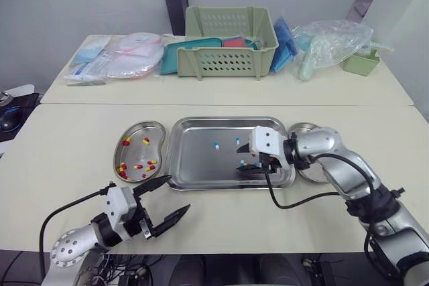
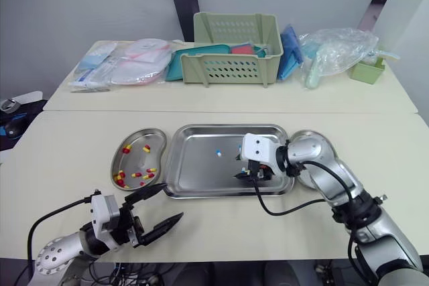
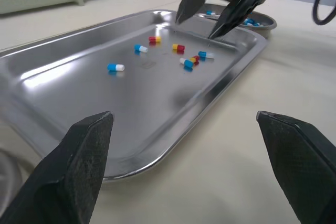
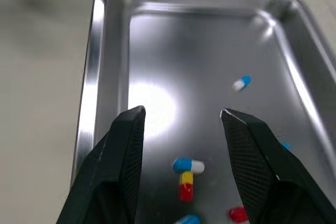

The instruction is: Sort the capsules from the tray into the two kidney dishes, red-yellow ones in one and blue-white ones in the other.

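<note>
A steel tray (image 1: 201, 163) lies mid-table and holds several loose capsules, among them a blue-white one (image 1: 217, 144). The left kidney dish (image 1: 144, 125) holds several red-yellow capsules (image 1: 137, 165). The right kidney dish (image 1: 305, 127) is partly hidden behind my right arm; blue-white capsules lie in it (image 3: 251, 22). My right gripper (image 1: 247, 167) hangs open low over the tray's right end. Between its fingers lie a blue-white capsule (image 4: 189, 166) and a red-yellow capsule (image 4: 186, 185), and it holds nothing. My left gripper (image 1: 177, 193) stands open and empty over the table, in front of the tray's left corner.
On the back table stand a green basket (image 1: 228, 41), packets (image 1: 120, 58) at the left, a plastic bag (image 1: 332, 41) and a small green box (image 1: 362, 63). A black cable (image 1: 301, 200) loops from my right wrist across the table in front of the tray.
</note>
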### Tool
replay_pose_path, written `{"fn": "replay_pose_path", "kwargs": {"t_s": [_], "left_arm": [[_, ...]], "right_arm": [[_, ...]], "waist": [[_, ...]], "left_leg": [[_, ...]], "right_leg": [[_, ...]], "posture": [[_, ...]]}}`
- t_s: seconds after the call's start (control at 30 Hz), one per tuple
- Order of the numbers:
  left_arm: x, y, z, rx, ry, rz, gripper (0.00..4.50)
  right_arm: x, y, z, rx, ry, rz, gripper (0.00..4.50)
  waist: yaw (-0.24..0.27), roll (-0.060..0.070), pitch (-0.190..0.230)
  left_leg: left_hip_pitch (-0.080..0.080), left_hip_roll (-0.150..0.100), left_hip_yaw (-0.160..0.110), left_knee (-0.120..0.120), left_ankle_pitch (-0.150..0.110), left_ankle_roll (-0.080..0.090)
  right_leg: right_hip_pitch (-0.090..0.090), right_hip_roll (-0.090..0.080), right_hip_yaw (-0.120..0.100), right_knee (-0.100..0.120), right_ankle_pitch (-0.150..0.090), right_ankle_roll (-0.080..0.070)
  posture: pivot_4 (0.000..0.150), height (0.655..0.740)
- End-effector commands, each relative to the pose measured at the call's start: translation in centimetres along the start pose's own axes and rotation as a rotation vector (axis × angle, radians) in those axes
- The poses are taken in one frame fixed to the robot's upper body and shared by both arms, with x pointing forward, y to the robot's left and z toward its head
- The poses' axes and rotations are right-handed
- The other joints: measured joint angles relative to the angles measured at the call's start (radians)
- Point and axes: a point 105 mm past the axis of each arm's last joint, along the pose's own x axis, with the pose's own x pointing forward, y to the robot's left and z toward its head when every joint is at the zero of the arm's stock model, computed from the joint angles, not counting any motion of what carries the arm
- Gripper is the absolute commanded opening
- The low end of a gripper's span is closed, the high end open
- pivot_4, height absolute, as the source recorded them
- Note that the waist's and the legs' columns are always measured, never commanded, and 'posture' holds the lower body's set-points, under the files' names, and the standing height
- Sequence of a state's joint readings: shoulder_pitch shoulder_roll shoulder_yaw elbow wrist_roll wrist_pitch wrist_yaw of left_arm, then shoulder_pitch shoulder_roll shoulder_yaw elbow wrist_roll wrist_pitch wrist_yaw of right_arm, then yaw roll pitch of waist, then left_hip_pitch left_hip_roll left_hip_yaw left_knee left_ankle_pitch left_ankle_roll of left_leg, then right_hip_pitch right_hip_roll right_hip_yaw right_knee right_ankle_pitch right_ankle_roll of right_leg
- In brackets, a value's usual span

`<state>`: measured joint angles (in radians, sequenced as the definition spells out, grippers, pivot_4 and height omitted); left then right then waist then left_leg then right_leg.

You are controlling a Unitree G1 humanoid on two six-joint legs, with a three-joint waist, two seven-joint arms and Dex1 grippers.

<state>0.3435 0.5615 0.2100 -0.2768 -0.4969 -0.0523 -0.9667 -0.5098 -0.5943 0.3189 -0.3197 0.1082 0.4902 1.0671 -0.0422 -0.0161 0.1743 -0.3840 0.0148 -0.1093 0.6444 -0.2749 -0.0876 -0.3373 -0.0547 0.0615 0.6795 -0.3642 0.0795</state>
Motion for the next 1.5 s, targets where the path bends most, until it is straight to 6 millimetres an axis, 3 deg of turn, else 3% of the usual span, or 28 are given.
{"fn": "replay_pose_path", "kwargs": {"t_s": [0.03, 0.2, 0.37, 0.53, 0.63, 0.8, 1.5], "left_arm": [[-2.1, 2.9, 1.3, 0.039, 0.031, 0.200, 4.50], [-7.8, 7.6, 2.2, 0.149, 0.081, 0.524, 4.50], [-14.2, 10.8, 0.0, 0.073, 0.231, 0.752, 4.50], [-18.3, 10.7, -2.1, 0.011, 0.343, 0.798, 4.50], [-19.5, 10.3, -3.0, -0.011, 0.379, 0.804, 4.50], [-20.2, 10.0, -3.8, -0.031, 0.405, 0.802, 4.50], [-19.2, 10.5, -3.3, -0.034, 0.383, 0.758, 4.50]], "right_arm": [[-3.7, 1.1, 0.8, -0.062, -0.082, -0.104, 2.51], [-10.6, 1.3, -2.3, 0.005, -0.009, -0.341, 2.51], [-17.4, 1.7, -6.4, 0.097, 0.141, -0.436, 2.51], [-21.5, 2.5, -9.7, 0.160, 0.264, -0.478, 2.51], [-23.0, 3.3, -11.2, 0.190, 0.319, -0.488, 2.97], [-24.0, 4.4, -12.5, 0.234, 0.355, -0.497, 4.47], [-22.9, 5.2, -12.7, 0.302, 0.331, -0.480, 4.47]], "waist": [[0.010, -0.001, 0.001], [0.014, -0.004, 0.005], [0.007, -0.004, 0.005], [0.007, -0.006, 0.007], [0.009, -0.006, 0.007], [0.009, -0.006, 0.007], [0.009, -0.006, 0.007]], "left_leg": [[0.000, 0.000, 0.000, 0.000, 0.000, 0.000], [0.000, -0.001, 0.001, 0.000, 0.000, 0.000], [0.003, 0.000, 0.002, -0.001, 0.000, 0.000], [0.003, 0.000, 0.004, -0.001, 0.000, 0.000], [0.003, 0.000, 0.003, -0.001, 0.000, 0.000], [0.003, 0.000, 0.003, -0.001, 0.000, 0.000], [0.003, 0.000, 0.003, -0.001, 0.000, 0.000]], "right_leg": [[0.000, 0.000, 0.000, -0.001, 0.000, 0.000], [0.001, 0.000, 0.000, -0.001, 0.000, 0.000], [0.003, 0.000, 0.001, 0.000, 0.000, 0.000], [0.002, 0.000, 0.002, -0.001, 0.000, 0.000], [0.002, 0.000, 0.002, -0.001, 0.000, 0.000], [0.003, 0.000, 0.002, -0.001, 0.000, 0.000], [0.003, 0.000, 0.002, 0.000, 0.000, 0.000]], "posture": [[0.150, 0.7400], [0.150, 0.7400], [0.150, 0.7400], [0.150, 0.7400], [0.150, 0.7400], [0.150, 0.7400], [0.150, 0.7400]]}}
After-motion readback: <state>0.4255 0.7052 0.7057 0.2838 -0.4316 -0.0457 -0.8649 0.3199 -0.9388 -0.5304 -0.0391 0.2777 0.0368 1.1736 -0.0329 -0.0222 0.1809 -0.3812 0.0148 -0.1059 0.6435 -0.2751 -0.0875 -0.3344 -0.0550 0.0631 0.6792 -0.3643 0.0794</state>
